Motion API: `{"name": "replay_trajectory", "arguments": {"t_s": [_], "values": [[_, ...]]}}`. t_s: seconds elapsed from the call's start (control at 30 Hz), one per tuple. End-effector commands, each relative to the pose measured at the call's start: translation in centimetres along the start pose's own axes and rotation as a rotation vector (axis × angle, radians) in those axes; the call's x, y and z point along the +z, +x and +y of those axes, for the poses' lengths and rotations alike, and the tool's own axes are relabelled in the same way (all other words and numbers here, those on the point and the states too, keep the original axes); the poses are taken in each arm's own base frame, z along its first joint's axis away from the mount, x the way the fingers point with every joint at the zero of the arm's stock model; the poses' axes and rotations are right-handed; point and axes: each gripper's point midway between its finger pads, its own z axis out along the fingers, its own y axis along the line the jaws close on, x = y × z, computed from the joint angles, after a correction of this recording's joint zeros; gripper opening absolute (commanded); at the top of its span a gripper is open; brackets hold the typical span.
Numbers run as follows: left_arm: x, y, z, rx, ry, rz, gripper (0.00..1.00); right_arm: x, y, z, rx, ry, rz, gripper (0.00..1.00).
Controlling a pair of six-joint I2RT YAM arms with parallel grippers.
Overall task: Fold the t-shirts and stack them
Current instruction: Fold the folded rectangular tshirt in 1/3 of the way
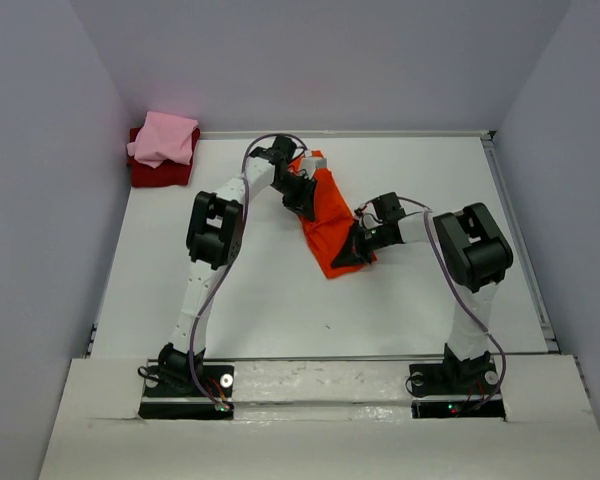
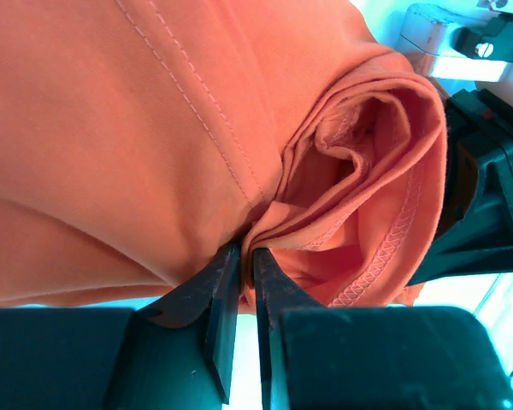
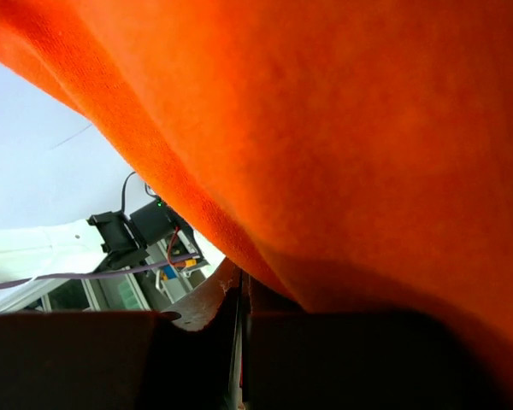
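The bright orange-red t-shirt (image 1: 327, 222) is stretched as a narrow folded band between both grippers over the middle of the table. At its middle, my left gripper (image 1: 302, 196) is shut on a bunched fold with a stitched hem (image 2: 385, 256), the cloth pinched between the fingertips (image 2: 248, 252). My right gripper (image 1: 354, 248) holds the near end. Its jaws (image 3: 244, 286) are pressed together where the cloth's edge (image 3: 325, 171) runs into them. The light pink t-shirt (image 1: 165, 138) lies folded on the dark red t-shirt (image 1: 158, 174) in the far left corner.
The white table (image 1: 280, 300) is walled by grey panels left, right and behind. A raised rail (image 1: 510, 220) runs along its right edge. The right arm's elbow (image 1: 475, 245) stands right of the cloth, and the left arm's (image 1: 215, 228) left of it.
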Motion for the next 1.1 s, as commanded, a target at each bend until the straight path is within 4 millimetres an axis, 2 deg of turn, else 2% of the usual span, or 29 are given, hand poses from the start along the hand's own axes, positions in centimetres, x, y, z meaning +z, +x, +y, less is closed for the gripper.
{"name": "replay_trajectory", "arguments": {"t_s": [0.0, 0.1, 0.23, 0.33, 0.37, 0.43, 0.47, 0.5, 0.57, 0.6, 0.63, 0.67, 0.7, 0.73, 0.77, 0.83, 0.87, 0.9, 0.93, 1.0, 1.03, 1.07], "values": [[-2.1, -2.0, -0.2, 0.014, -0.034, -0.059, 0.24, 1.3, 0.5, -2.0, 0.0, 0.049, -0.001, 0.0], [-2.4, -2.2, 0.6, -0.002, -0.076, -0.062, 0.26, 1.7, 1.0, -2.5, 0.004, 0.068, 0.006, 0.0], [-3.9, -3.5, 1.0, 0.005, -0.154, -0.097, 0.26, 1.9, 1.3, -2.4, -0.006, 0.072, 0.011, 0.0], [-5.8, -5.0, 0.1, 0.021, -0.18, -0.152, 0.26, 1.8, 1.1, -2.2, -0.011, 0.07, 0.006, 0.0], [-7.3, -5.8, -1.0, 0.035, -0.182, -0.186, 0.26, 1.8, 1.2, -2.2, -0.01, 0.071, 0.007, 0.0], [-8.8, -7.3, -2.7, 0.054, -0.161, -0.255, 0.26, 2.0, 1.4, -2.0, -0.014, 0.072, 0.014, 0.0], [-10.1, -7.7, -4.3, 0.035, -0.133, -0.296, 0.27, 2.0, 1.4, -1.9, -0.015, 0.069, 0.013, 0.0], [-10.9, -8.9, -5.3, 0.049, -0.106, -0.354, 0.27, 1.9, 1.4, -1.9, -0.012, 0.07, 0.014, 0.0], [-11.1, -8.6, -7.6, -0.049, 0.005, -0.38, 0.27, 1.9, 1.3, -1.9, -0.013, 0.069, 0.013, 0.0], [-12.8, -9.9, -9.5, -0.019, 0.04, -0.455, 0.28, 1.9, 1.4, -1.9, -0.012, 0.069, 0.013, 0.0], [-12.3, -8.9, -9.5, -0.067, 0.049, -0.447, 0.28, 1.9, 1.3, -1.7, -0.015, 0.067, 0.011, 0.0], [-12.5, -8.8, -9.9, -0.089, 0.064, -0.464, 0.28, 1.9, 1.3, -1.7, -0.014, 0.066, 0.013, 0.0], [-14.5, -10.0, -12.0, -0.09, 0.106, -0.545, 0.29, 1.8, 1.2, -1.6, -0.015, 0.066, 0.012, 0.0], [-13.6, -8.5, -12.2, -0.133, 0.136, -0.524, 0.29, 1.8, 1.2, -1.6, -0.016, 0.067, 0.009, 0.0], [-15.4, -9.2, -14.6, -0.133, 0.204, -0.585, 0.29, 1.8, 1.1, -1.4, -0.021, 0.067, 0.008, 0.0], [-15.4, -8.5, -16.3, -0.16, 0.284, -0.592, 0.29, 1.7, 1.1, -1.4, -0.023, 0.067, 0.009, 0.0], [-14.6, -7.0, -16.8, -0.198, 0.307, -0.569, 0.29, 1.7, 1.0, -1.3, -0.024, 0.068, 0.008, 0.0], [-14.4, -6.7, -17.3, -0.246, 0.336, -0.568, 0.29, 1.7, 1.0, -1.3, -0.025, 0.07, 0.008, 0.0], [-12.9, -5.0, -16.9, -0.302, 0.347, -0.529, 0.29, 1.7, 0.8, -1.1, -0.031, 0.068, 0.006, 0.0], [-12.7, -3.8, -18.1, -0.335, 0.399, -0.536, 0.29, 1.6, 0.9, -1.0, -0.03, 0.068, 0.008, 0.0], [-13.3, -4.2, -18.8, -0.377, 0.456, -0.582, 0.29, 1.6, 0.8, -1.1, -0.03, 0.069, 0.007, 0.0], [-12.3, -2.1, -18.1, -0.448, 0.471, -0.573, 0.28, 1.6, 0.8, -0.9, -0.031, 0.065, 0.007, 0.0]]}}
